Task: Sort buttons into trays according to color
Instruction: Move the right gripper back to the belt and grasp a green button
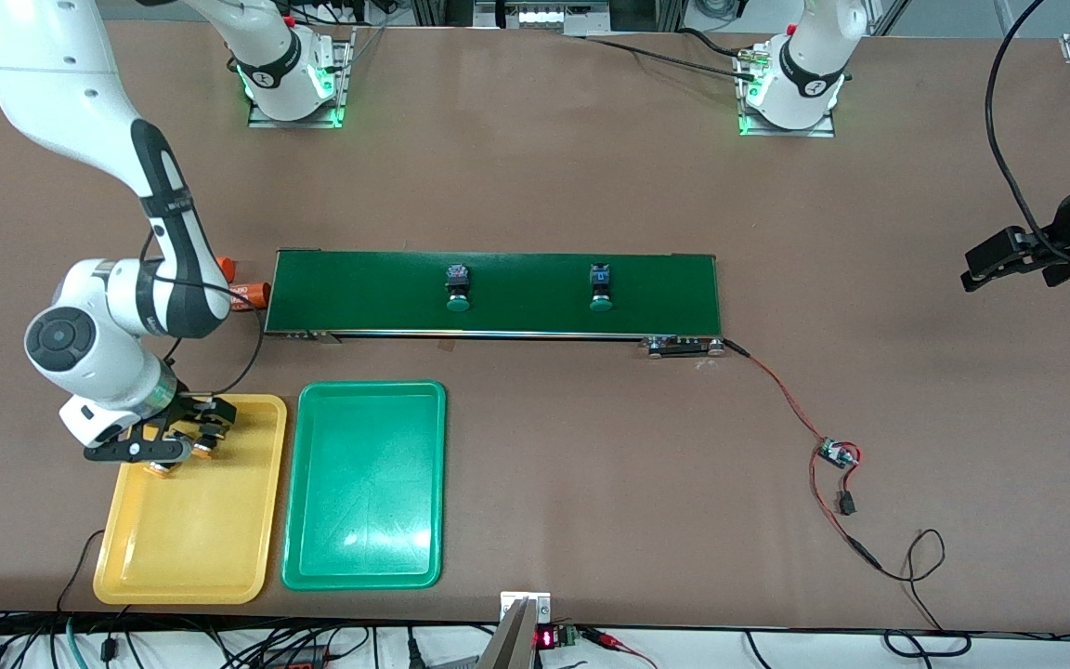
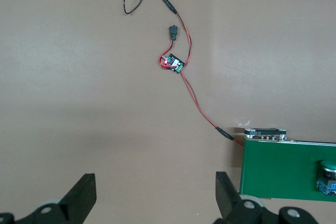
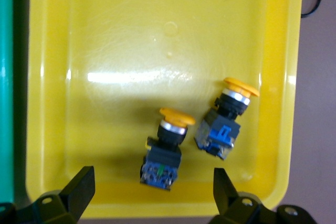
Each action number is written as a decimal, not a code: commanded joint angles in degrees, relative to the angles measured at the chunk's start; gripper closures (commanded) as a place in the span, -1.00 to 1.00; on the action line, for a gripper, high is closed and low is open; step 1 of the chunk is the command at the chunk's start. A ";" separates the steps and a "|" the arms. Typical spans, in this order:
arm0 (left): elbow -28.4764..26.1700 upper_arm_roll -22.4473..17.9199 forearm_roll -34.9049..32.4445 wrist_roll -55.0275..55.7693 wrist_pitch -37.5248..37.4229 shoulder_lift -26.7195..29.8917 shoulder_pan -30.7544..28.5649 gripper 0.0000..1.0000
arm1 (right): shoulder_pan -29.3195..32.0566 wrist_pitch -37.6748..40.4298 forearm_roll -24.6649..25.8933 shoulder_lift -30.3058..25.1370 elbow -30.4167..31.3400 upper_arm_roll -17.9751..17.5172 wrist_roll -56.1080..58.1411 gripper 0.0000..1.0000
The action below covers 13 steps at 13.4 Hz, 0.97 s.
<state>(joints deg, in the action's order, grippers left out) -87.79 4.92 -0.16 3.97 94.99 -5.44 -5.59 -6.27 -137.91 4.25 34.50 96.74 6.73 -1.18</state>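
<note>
Two green buttons (image 1: 458, 287) (image 1: 600, 286) lie on their sides on the belt (image 1: 498, 293), caps toward the front camera, long axes across it; two orange ones (image 3: 164, 148) (image 3: 227, 123) lie in the yellow tray (image 3: 157, 40), the green tray (image 1: 366, 485) beside it. They look light, rigid, slick-capped, best pinched across the square body. Right gripper (image 1: 184, 434) hangs wide open, empty, over the yellow tray; left gripper (image 2: 156, 195) waits open, empty, over the table's left-arm end.

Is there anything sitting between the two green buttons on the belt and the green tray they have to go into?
Nothing visible. Both green buttons lie on the conveyor belt, and only bare table separates the belt from the green tray, which holds nothing. The right gripper is over the yellow tray, off that path.
</note>
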 commanded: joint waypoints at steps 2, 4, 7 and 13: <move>0.51 0.09 0.07 0.60 -4.98 0.78 -0.29 -1.00 | -0.14 0.10 -0.82 -16.10 17.22 -1.18 -0.83 -1.00; 0.34 -0.17 0.16 1.21 -6.90 0.78 -0.38 -1.00 | 0.03 0.80 -0.82 -22.17 23.56 -3.47 -3.47 -1.00; 3.83 0.44 0.33 1.21 -14.97 2.09 -0.29 -1.00 | 0.03 5.79 -0.82 -29.38 28.50 -7.15 -7.68 -1.00; 10.27 0.27 0.34 0.69 -14.93 -3.35 0.76 -1.00 | 0.03 9.70 -0.82 -32.39 31.40 -18.32 -23.49 -1.00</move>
<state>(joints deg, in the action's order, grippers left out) -80.48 5.28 0.10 4.47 79.20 -5.19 -5.13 -6.71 -126.70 4.00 2.28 125.90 -9.89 -20.96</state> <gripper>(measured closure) 0.000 0.000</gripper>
